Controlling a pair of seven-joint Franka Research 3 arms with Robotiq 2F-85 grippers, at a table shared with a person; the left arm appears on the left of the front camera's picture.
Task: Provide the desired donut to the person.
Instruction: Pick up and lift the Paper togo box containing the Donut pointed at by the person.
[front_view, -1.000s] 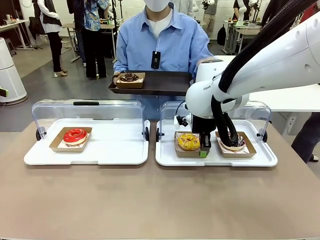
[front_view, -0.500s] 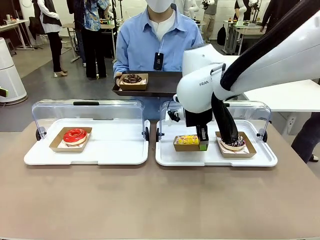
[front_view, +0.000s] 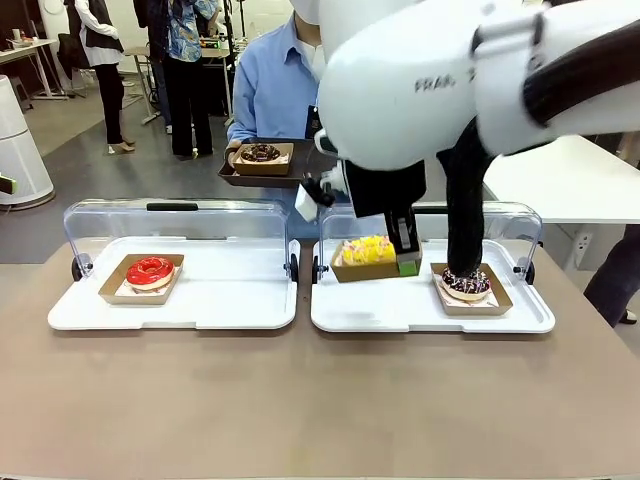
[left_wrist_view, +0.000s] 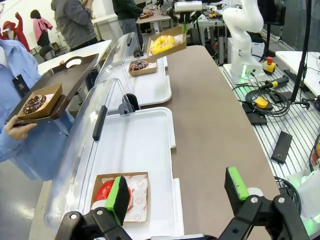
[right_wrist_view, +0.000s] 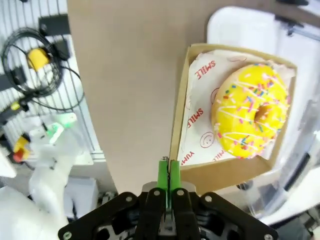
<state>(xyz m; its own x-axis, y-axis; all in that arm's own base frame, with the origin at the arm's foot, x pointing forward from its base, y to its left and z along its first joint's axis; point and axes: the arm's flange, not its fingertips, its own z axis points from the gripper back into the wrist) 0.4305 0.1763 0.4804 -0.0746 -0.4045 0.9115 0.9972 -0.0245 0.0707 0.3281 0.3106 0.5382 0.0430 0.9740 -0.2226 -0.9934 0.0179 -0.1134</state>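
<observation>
Front view: we see the right jaws pinched shut on one wall of a cardboard box (front_view: 365, 269) carrying the yellow donut (front_view: 368, 250). They hold it in the air above the right white tray (front_view: 380, 310), clear of its surface. Beside it on that tray, a chocolate sprinkled donut (front_view: 465, 283) sits in its own box. Across the counter (front_view: 300, 400), the person (front_view: 275, 95) holds a dark tray (front_view: 290, 180) bearing a chocolate donut (front_view: 260, 153). A red donut (front_view: 150, 270) rests in its box on the left white tray (front_view: 230, 290). From the right wrist we see the green pads (right_wrist_view: 163, 175) pressed together on the box edge, with the yellow donut lying on printed paper. From the left wrist we see the left jaws standing wide, nothing between them, above the tray with the red donut.
</observation>
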